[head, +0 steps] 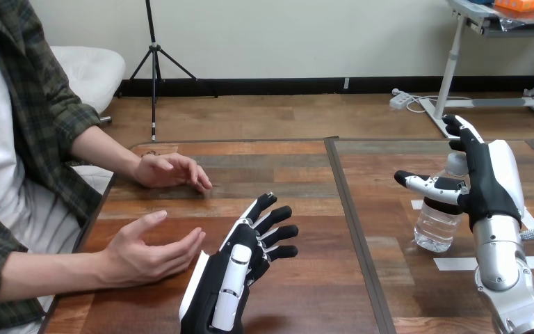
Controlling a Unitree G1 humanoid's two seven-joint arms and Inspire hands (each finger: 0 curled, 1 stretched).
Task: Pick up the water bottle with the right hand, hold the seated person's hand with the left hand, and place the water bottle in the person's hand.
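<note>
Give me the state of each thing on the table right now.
Water bottle: upright on the table, not gripped.
Right hand: open, beside the bottle, thumb before its neck.
Left hand: open, fingers straight, beside the person's nearer hand, not holding it.
Person's nearer hand: open, empty.
Person's farther hand: palm turned inward at the table, empty.

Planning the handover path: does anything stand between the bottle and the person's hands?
Only the robot's left hand, open, right beside the person's nearer hand. Nothing visible lies on the table between the bottle and the farther hand.
</note>
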